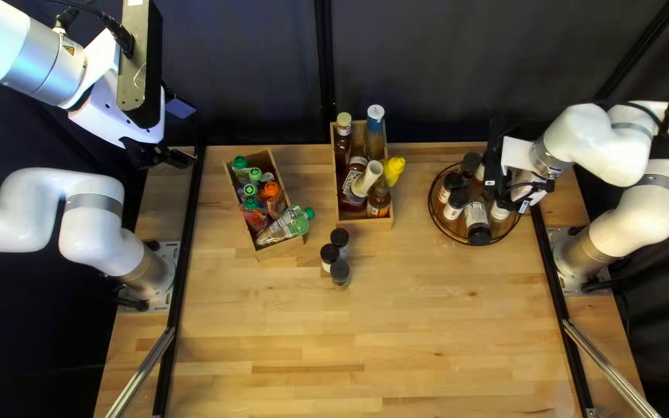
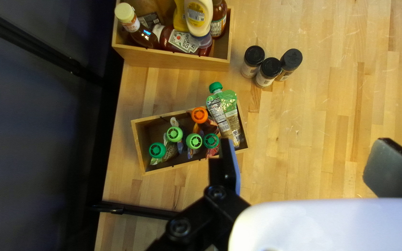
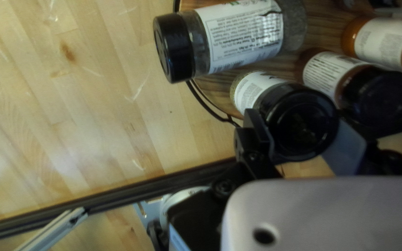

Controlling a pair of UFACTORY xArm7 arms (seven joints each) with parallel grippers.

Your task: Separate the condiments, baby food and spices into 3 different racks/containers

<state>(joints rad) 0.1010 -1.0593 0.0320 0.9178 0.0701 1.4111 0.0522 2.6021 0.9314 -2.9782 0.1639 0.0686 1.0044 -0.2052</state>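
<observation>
Right pincer (image 3: pixel 301 124) has a spice jar (image 3: pixel 253 91) clamped by its black lid (image 3: pixel 303 118), at the round rack (image 1: pixel 458 237), far right — probably light, hard, slickish, so grip the lid squarely. Left pincer (image 2: pixel 308 151) is spread wide — holding nothing.

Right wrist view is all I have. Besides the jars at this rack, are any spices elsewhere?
Observer: Yes, three black-capped jars stand clustered on the bare tabletop. In the top left view they are just nearer than the condiment box.

Operator: And the baby food, is it all neatly inside its container?

Observer: Not quite. Five capped pouches sit within the baby food box, but a green-and-clear pouch lies slanted, its green cap poking out past the rim.

Operator: Is my left gripper carrying anything?

Observer: No. The left gripper is open, with nothing held between its fingers.
</observation>
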